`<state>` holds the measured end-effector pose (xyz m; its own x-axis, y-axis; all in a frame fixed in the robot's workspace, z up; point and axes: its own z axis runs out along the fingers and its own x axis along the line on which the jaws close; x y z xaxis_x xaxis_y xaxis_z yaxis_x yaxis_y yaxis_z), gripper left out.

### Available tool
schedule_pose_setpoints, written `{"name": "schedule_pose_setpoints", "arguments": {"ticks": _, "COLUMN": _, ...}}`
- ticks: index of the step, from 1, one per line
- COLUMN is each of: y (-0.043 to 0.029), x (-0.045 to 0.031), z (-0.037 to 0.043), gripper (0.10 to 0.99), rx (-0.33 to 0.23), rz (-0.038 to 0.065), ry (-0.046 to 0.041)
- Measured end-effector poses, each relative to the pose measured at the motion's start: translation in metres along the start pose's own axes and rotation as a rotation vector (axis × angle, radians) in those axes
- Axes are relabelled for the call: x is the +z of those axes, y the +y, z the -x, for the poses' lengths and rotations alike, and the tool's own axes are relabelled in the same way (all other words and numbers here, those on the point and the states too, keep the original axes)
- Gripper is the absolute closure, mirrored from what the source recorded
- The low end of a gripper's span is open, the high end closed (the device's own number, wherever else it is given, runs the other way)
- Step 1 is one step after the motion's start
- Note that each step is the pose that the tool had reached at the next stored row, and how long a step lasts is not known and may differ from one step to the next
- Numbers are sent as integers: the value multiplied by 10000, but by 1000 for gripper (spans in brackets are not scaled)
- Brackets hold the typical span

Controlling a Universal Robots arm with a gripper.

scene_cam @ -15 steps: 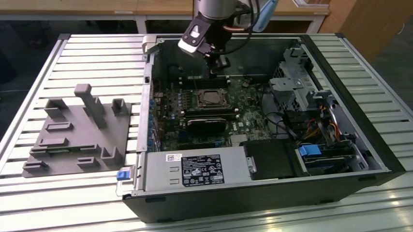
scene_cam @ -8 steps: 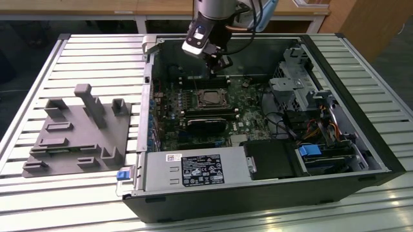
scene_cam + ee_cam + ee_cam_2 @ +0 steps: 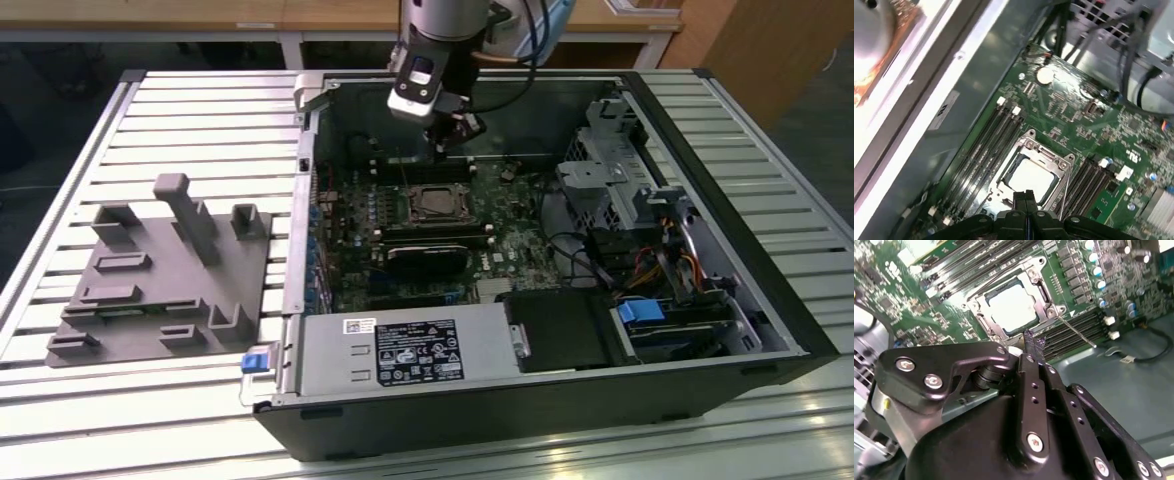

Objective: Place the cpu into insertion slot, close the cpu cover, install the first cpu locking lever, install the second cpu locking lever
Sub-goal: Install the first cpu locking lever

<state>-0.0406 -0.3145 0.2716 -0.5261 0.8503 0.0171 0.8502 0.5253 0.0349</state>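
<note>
**Operator:** Exterior view, item count?

**Inspector:** One computer case (image 3: 534, 420) lies open on the slatted counter (image 3: 174, 120). One grey fixture (image 3: 160, 280) sits on the counter at the exterior view's left, apart from the case. One end effector (image 3: 449, 148) hangs inside the case, above the board and just beyond the single insertion slot (image 3: 434, 203). One black block (image 3: 427, 255) lies just beside the insertion slot on its near side. What the insertion slot contains is too small to resolve here. The arm is cut off at the top of the view.

**Operator:** Second wrist view?

**Inspector:** One cpu (image 3: 1010, 307) sits in the insertion slot. Its pale face shows through the cut-out of the one cpu cover (image 3: 994, 327), which lies flat over it. One thin locking lever (image 3: 1077, 333) juts out from the insertion slot's corner. A second lever cannot be made out. The end effector's black body hides the board nearer the camera.

**Operator:** First wrist view, and end effector state?

**Inspector:** Two banks of long memory slots (image 3: 979, 145) flank the insertion slot. One coin cell (image 3: 1044, 75) sits further along the board. The fingertips (image 3: 1022, 199) are pressed together with nothing between them. They are poised at the insertion slot's edge and hide part of its rim. They do not touch the cpu cover.
</note>
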Motion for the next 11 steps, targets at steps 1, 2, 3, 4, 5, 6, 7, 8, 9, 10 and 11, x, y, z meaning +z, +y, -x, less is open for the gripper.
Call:
{"name": "schedule_pose_setpoints", "arguments": {"ticks": 1, "y": 0, "x": 0, "z": 0, "gripper": 965, "rx": -181, "rz": -3, "ry": 6}}
{"name": "schedule_pose_setpoints", "arguments": {"ticks": 2, "y": 0, "x": 0, "z": 0, "gripper": 965, "rx": -359, "rz": -6, "ry": 13}}
{"name": "schedule_pose_setpoints", "arguments": {"ticks": 3, "y": 0, "x": 0, "z": 0, "gripper": 965, "rx": -538, "rz": -9, "ry": 19}}
{"name": "schedule_pose_setpoints", "arguments": {"ticks": 4, "y": 0, "x": 0, "z": 0, "gripper": 965, "rx": -714, "rz": -12, "ry": 25}}
{"name": "schedule_pose_setpoints", "arguments": {"ticks": 5, "y": 0, "x": 1, "z": 0, "gripper": 965, "rx": -899, "rz": -15, "ry": 32}}
{"name": "schedule_pose_setpoints", "arguments": {"ticks": 6, "y": 0, "x": 0, "z": 0, "gripper": 965, "rx": -1088, "rz": -19, "ry": 38}}
{"name": "schedule_pose_setpoints", "arguments": {"ticks": 7, "y": 0, "x": 0, "z": 0, "gripper": 965, "rx": -1256, "rz": -22, "ry": 44}}
{"name": "schedule_pose_setpoints", "arguments": {"ticks": 8, "y": 0, "x": 0, "z": 0, "gripper": 965, "rx": -1428, "rz": -24, "ry": 50}}
{"name": "schedule_pose_setpoints", "arguments": {"ticks": 9, "y": 0, "x": 1, "z": 0, "gripper": 965, "rx": -1603, "rz": -27, "ry": 56}}
{"name": "schedule_pose_setpoints", "arguments": {"ticks": 10, "y": 0, "x": 1, "z": 0, "gripper": 965, "rx": -1776, "rz": -30, "ry": 62}}
{"name": "schedule_pose_setpoints", "arguments": {"ticks": 11, "y": 0, "x": 1, "z": 0, "gripper": 965, "rx": -1946, "rz": -33, "ry": 68}}
